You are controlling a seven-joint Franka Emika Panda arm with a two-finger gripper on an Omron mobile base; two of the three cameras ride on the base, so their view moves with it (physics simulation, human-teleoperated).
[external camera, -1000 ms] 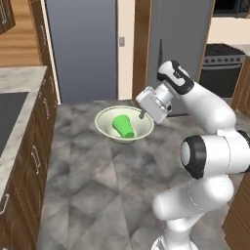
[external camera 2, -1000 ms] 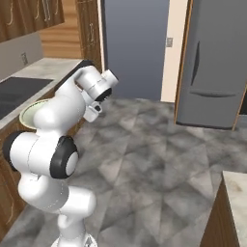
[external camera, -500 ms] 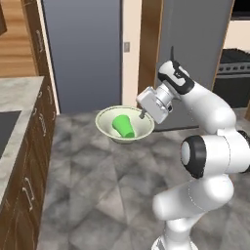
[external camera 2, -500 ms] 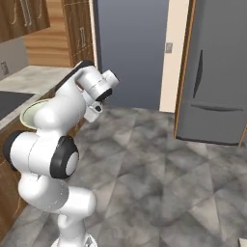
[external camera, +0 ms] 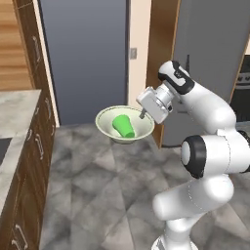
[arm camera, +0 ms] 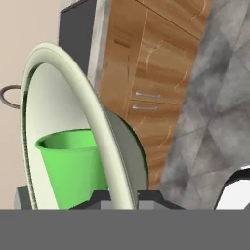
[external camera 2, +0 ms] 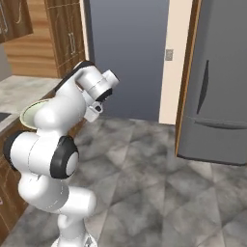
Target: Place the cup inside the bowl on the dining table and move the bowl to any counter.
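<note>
The wide cream-white bowl [external camera: 108,114] hangs in the air above the floor, and the small green cup [external camera: 123,126] lies tilted inside it. My gripper [external camera: 143,115] is shut on the bowl's right rim. In the hand view the bowl's rim [arm camera: 73,93] runs up from between my fingertips, with the cup [arm camera: 73,166] inside at the left. From the right base view a strip of the bowl [external camera 2: 30,110] peeks out behind my arm. The marbled counter [external camera: 12,114] lies to the left of the bowl. The dining table is out of view.
Brown cabinets with silver handles [external camera: 36,141] stand under the counter. A dark doorway [external camera: 85,58] is straight ahead and a grey fridge [external camera 2: 217,82] stands to the right. Grey stone floor [external camera: 97,195] spreads below the bowl.
Both base views have shifted with the base: the doorway and fridge look nearer and the counter has slid left. The bowl with the cup stays in my grip, in the same pose.
</note>
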